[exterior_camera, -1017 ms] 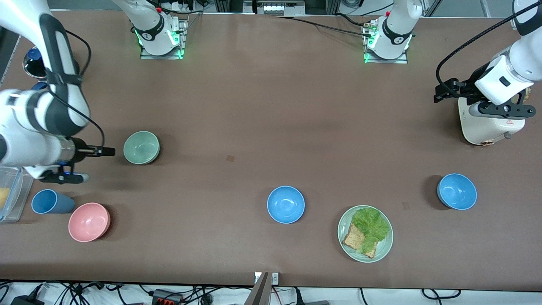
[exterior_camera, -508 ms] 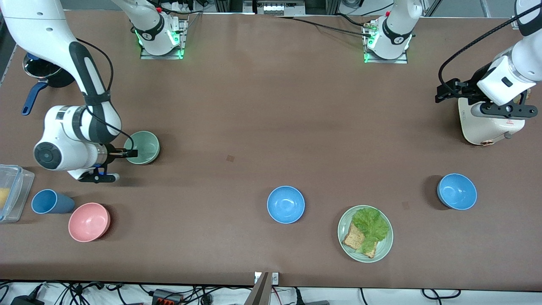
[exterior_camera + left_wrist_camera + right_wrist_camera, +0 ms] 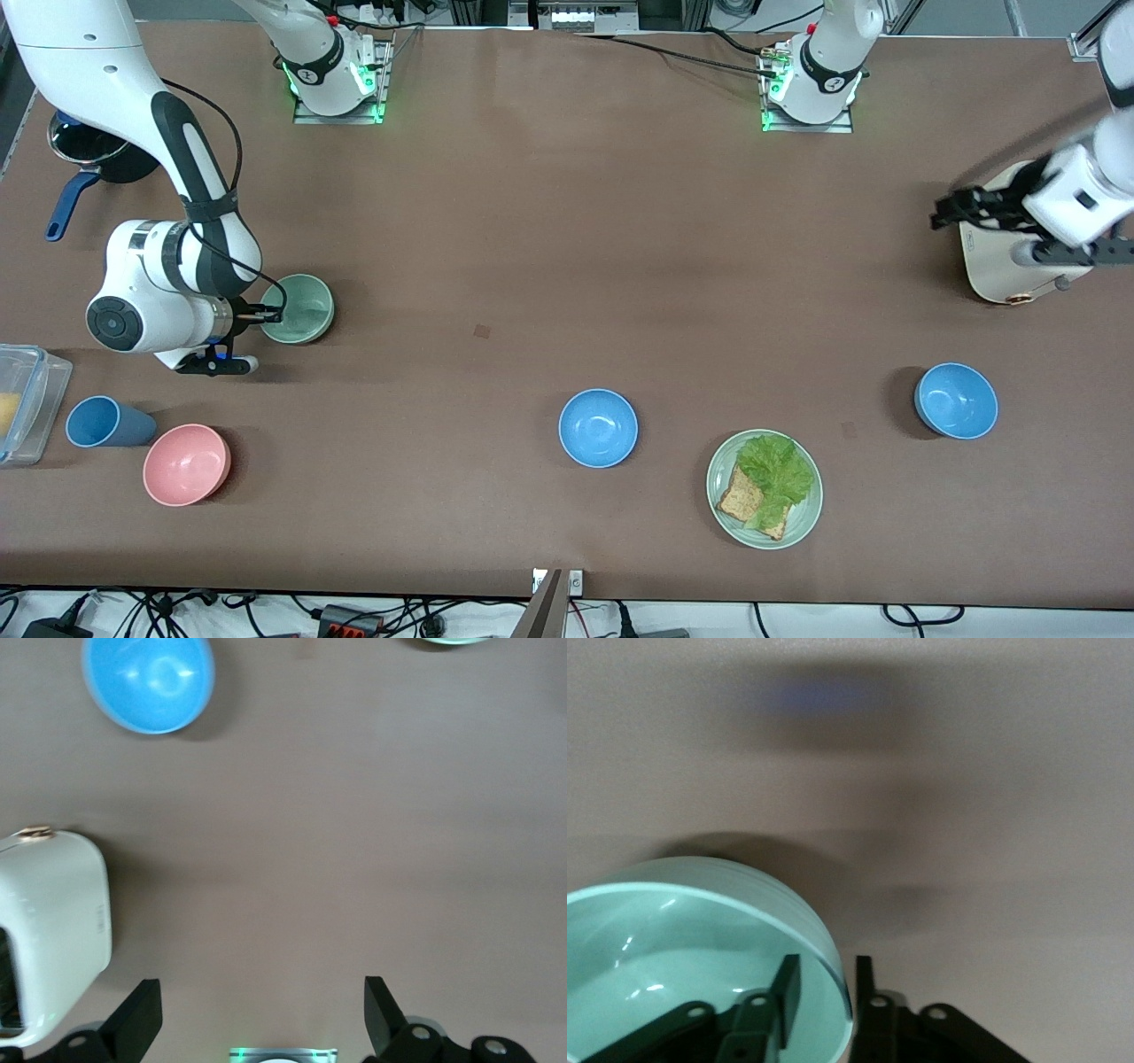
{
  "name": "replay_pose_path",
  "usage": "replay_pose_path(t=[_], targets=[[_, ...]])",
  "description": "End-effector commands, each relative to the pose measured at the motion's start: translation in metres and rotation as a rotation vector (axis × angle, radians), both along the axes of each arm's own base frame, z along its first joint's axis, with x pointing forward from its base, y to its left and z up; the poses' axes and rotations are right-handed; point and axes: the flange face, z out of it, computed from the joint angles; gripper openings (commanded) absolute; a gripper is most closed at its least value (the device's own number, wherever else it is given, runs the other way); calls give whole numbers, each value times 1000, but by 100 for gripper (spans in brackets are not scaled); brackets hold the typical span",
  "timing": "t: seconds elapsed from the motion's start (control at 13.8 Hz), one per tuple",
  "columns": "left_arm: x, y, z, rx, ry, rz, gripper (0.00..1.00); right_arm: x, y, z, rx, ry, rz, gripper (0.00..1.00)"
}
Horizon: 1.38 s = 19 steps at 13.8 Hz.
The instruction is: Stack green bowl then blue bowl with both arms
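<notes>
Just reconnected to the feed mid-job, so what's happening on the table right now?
The right gripper is at the green bowl, its open fingers straddling the rim, one inside the bowl and one outside, not yet closed. The left gripper hangs open over the white appliance at the left arm's end of the table. Both blue bowls sit untouched, nearer the front camera, so nothing is stacked yet.

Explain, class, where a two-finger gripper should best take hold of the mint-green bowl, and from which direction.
Probably by the rim. The green bowl sits upright, open side up, with a thin wall. Come down from above at the edge toward the right arm's end, one finger inside, one outside, as the right gripper now straddles it.
</notes>
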Motion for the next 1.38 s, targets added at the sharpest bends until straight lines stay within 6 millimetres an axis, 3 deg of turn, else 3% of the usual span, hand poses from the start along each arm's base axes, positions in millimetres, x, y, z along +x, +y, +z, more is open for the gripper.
replay_pose_path(t=[0.0, 0.07, 0.15, 0.29, 0.44, 0.58, 0.8, 0.94, 1.16, 1.31], targets=[[48, 71, -40, 33, 36, 76, 100, -2, 5, 5, -8, -5, 9, 0], [70, 100, -65, 67, 24, 63, 100, 1, 12, 9, -6, -9, 25, 0], [97, 129, -104, 67, 3, -3, 100, 7, 38, 24, 0, -26, 65, 0], [109, 136, -125, 59, -25, -17, 100, 16, 87, 46, 9, -7, 119, 0], [123, 141, -153, 71, -86, -56, 100, 24, 152, 72, 72, -27, 147, 0], [132, 153, -178, 63, -147, -182, 100, 22, 212, 82, 99, -48, 107, 0], [127, 156, -203, 50, -129, -212, 100, -3, 309, 78, 67, -59, 108, 0], [113, 164, -232, 66, -177, -208, 100, -21, 370, 72, 66, -66, 78, 0], [84, 154, -252, 111, -307, -218, 100, -40, 434, 50, 94, -79, 26, 0], [78, 159, -260, 116, -333, -204, 100, -47, 458, 27, 100, -124, -11, 0]])
